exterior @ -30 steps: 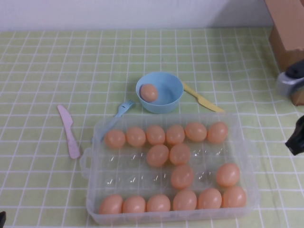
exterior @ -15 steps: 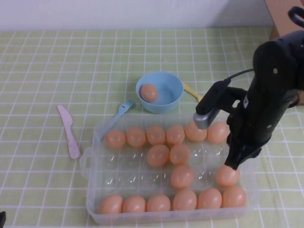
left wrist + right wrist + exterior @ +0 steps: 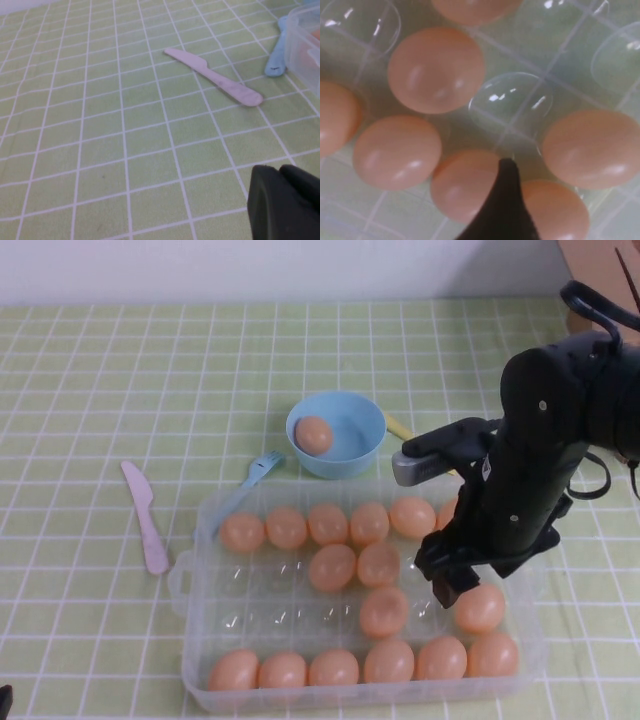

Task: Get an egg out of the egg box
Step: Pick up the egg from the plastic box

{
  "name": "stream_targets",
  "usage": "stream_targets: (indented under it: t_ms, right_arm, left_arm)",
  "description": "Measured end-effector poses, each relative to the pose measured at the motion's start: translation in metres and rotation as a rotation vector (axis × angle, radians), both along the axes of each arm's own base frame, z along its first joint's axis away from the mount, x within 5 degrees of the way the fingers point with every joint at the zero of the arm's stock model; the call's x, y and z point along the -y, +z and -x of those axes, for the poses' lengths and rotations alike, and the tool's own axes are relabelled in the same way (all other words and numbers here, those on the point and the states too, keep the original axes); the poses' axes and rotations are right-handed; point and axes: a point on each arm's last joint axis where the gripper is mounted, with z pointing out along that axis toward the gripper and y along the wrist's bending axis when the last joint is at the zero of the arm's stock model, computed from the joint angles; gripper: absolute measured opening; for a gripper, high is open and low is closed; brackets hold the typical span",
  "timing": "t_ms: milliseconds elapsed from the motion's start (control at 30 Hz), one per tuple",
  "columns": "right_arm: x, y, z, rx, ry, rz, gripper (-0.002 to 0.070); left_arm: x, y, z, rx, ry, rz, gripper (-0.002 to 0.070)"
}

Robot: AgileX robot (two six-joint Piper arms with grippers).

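The clear egg box [image 3: 190, 580] sits at the table's front with several peach-orange eggs in its cups. My right gripper [image 3: 443, 592] hangs low over the box's right part, above an empty cup between one egg [image 3: 384, 612] and another egg [image 3: 480, 608]. In the right wrist view one dark tip [image 3: 507, 167] of the open gripper shows over an egg [image 3: 465, 185], close to the empty cup [image 3: 512, 107]. It holds nothing. My left gripper [image 3: 279, 170] is shut and parked low over the cloth at the front left, empty.
A light blue bowl [image 3: 350, 455] with one egg [image 3: 313, 435] stands just behind the box. A pink knife [image 3: 145, 515] lies left of it, a blue fork [image 3: 255, 472] at its back left corner, and a yellow knife [image 3: 398, 427] behind the right arm. A brown box [image 3: 600, 280] stands at the back right.
My right arm has swung in from the right edge over the box, then moved left and lower, from over the right-hand egg to the empty cup beside it. The eggs have not moved.
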Motion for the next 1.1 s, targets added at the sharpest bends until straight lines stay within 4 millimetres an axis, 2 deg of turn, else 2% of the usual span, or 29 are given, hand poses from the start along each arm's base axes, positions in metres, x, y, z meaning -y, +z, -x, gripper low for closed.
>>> stream_targets:
  t_ms: [367,633,1100]
  right_arm:
    - [0.001,-0.009,-0.002,-0.019,0.004,0.066,0.0535]
    - [-0.001,-0.013,-0.003,0.007,0.155,0.096,0.0534]
    - [-0.005,-0.030,-0.007,-0.019,0.254,0.117,0.0534]
  left_arm:
    - [0.000,0.000,0.000,0.000,0.000,0.000,-0.0003]
    - [0.000,0.000,0.000,0.000,0.000,0.000,-0.0003]
    - [0.000,0.000,0.000,0.000,0.000,0.000,-0.0003]
